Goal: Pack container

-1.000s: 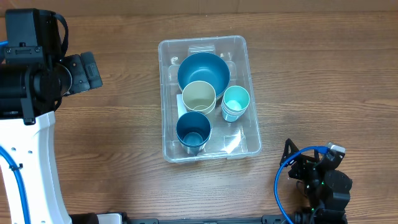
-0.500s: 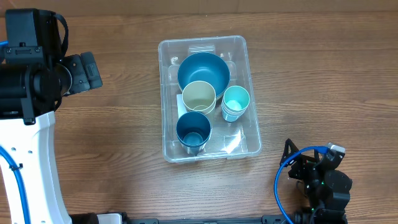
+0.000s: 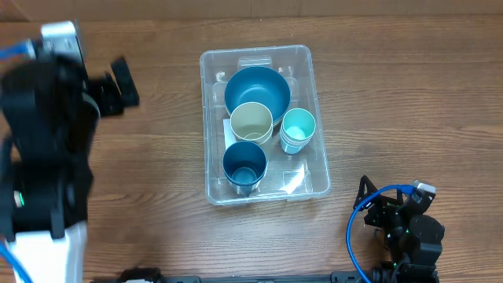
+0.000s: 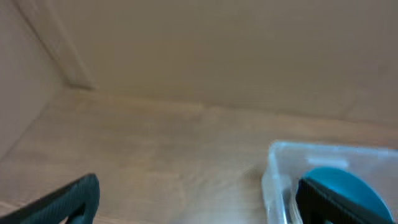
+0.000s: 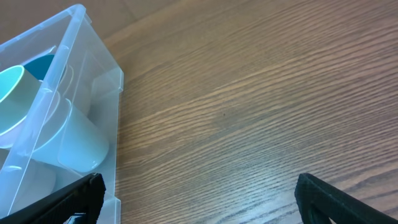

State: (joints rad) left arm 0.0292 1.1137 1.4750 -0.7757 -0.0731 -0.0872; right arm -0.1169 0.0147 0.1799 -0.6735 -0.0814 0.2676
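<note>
The container (image 3: pixel 206 126) sits mid-bench (image 3: pixel 393 94). Inside it, the bowl (image 3: pixel 257 86) fills the far end. The middle cup (image 3: pixel 251 122) overlaps the bowl's near edge, the right cup (image 3: pixel 298 128) stands just beside it, and the near cup (image 3: pixel 244 165) is in front. The left arm (image 3: pixel 47 134) is well to the left, and the right arm (image 3: pixel 405 228) is off the near right corner.

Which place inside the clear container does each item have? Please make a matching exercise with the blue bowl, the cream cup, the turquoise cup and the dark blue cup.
Things:
1. blue bowl
2. cream cup
3. turquoise cup
4. dark blue cup

Places in the container:
A. end nearest the robot
B. end farthest from the robot
C. by the right wall
D. centre, between the bowl and the dark blue cup

Pairs: 1-B, 2-D, 3-C, 4-A
</note>
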